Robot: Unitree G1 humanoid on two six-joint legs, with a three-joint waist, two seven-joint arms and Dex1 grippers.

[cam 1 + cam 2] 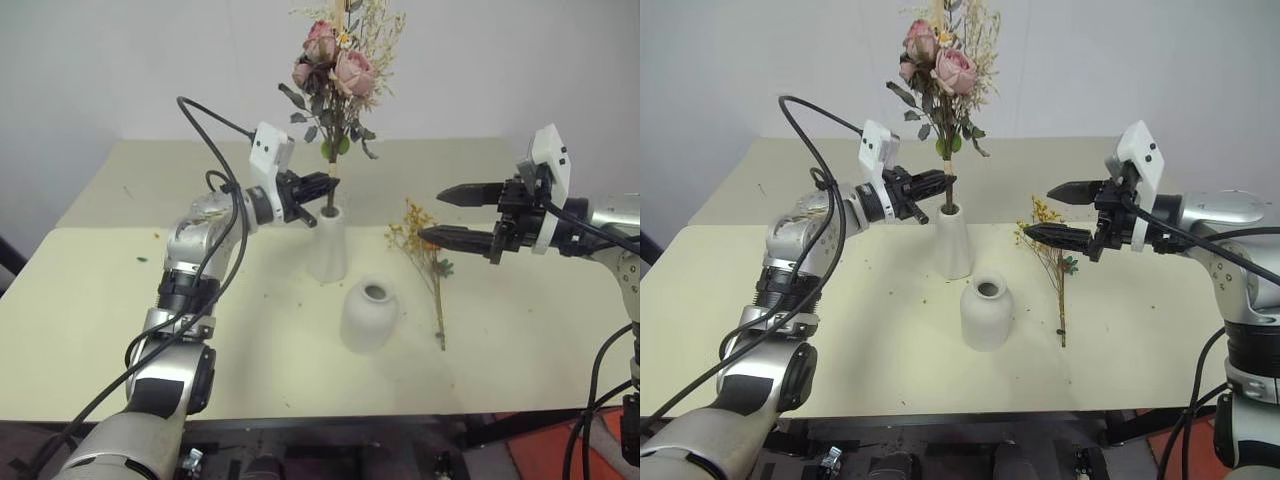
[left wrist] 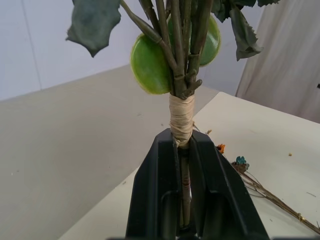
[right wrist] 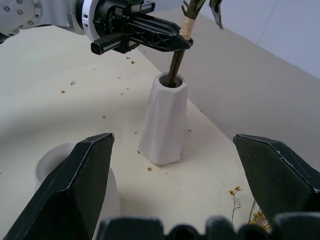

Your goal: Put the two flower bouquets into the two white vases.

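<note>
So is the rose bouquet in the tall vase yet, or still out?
In: the rose bouquet stems enter the tall vase mouth, with the left gripper shut on them above.

You have the left gripper (image 1: pixel 943 182) clamped on the rose bouquet (image 1: pixel 940 70), its stems down in the tall vase (image 1: pixel 952 243). Your right gripper (image 1: pixel 1040 210) hangs spread wide above the yellow spray (image 1: pixel 1052 265) (lying flat on the table (image 1: pixel 1140 330)), beside the squat vase (image 1: pixel 986 313).
</note>
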